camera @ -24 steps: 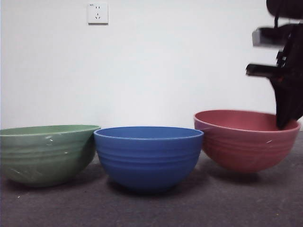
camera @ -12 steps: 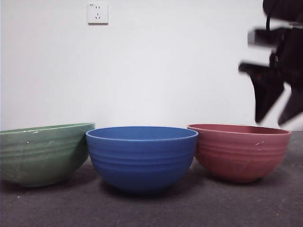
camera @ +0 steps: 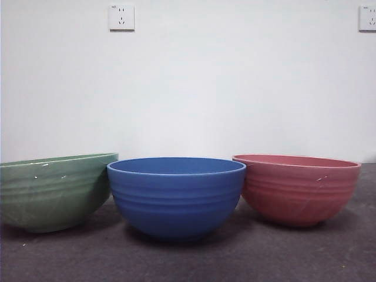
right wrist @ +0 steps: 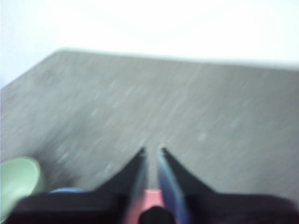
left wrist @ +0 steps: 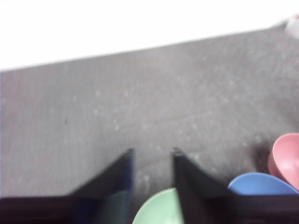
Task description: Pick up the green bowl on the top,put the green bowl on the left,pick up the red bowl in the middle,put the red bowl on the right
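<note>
In the front view the green bowl (camera: 56, 191) stands on the left, tilted a little, its rim near the blue ribbed bowl (camera: 176, 194) in the middle. The red bowl (camera: 296, 188) stands upright on the right. No arm shows in the front view. My left gripper (left wrist: 151, 151) is open and empty, high above the green bowl (left wrist: 159, 210). My right gripper (right wrist: 152, 149) is shut and empty, raised above the red bowl (right wrist: 150, 197); that view is blurred.
The bowls stand in a row on a grey table mat (camera: 188, 258) in front of a white wall with two sockets (camera: 121, 17). The left wrist view shows the blue bowl (left wrist: 261, 184) and red bowl (left wrist: 286, 156) beside the green one.
The right gripper let go of the red bowl, which settled flat on the table, then rose out of the front view. The green and blue bowls shifted slightly left.
</note>
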`<state>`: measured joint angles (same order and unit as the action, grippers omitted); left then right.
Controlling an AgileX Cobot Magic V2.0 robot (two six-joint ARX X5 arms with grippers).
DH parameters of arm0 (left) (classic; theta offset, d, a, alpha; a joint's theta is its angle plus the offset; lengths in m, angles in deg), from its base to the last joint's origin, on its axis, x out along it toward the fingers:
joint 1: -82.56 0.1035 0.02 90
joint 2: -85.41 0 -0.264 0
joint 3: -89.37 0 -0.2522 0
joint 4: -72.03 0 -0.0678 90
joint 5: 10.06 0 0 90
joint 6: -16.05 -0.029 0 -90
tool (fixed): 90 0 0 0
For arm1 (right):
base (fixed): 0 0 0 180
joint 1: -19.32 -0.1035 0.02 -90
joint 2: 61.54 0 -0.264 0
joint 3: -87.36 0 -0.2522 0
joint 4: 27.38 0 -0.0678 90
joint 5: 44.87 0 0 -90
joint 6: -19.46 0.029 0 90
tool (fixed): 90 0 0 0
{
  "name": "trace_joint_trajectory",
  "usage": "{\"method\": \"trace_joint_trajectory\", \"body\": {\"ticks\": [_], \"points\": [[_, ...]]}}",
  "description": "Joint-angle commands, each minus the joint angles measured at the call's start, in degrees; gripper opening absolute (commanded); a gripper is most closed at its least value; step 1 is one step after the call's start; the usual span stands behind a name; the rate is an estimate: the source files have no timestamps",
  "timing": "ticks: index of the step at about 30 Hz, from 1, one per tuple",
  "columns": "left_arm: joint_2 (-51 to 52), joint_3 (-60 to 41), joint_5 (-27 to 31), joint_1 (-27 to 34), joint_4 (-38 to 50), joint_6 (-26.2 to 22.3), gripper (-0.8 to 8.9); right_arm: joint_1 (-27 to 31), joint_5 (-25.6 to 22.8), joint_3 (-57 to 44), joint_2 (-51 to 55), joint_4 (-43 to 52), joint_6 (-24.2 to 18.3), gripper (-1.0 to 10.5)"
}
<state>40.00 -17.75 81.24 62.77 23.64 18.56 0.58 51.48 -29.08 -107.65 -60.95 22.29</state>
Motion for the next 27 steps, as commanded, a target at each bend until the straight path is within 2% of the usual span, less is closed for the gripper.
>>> {"method": "trace_joint_trajectory", "body": {"ticks": [1, 6, 10, 27], "points": [[4.26, -5.81, -0.2, -0.13, 4.02, -1.05, -0.08, -0.15, -0.74, -4.35, 5.44, 1.51, -1.46, -0.1], [12.11, -16.41, -0.33, -0.13, 9.77, -0.42, -0.08, -0.15, -3.69, -12.0, 15.67, 2.73, -0.98, -0.1], [17.18, -22.29, -1.4, -0.13, 11.89, 0.92, -0.08, -0.15, -3.74, -15.23, 21.35, 2.51, -0.17, -0.1], [16.79, -22.77, -1.64, -0.24, 6.29, 0.87, -0.03, -0.13, -3.72, -15.21, 21.75, -2.6, 0.22, 0.0]]}}
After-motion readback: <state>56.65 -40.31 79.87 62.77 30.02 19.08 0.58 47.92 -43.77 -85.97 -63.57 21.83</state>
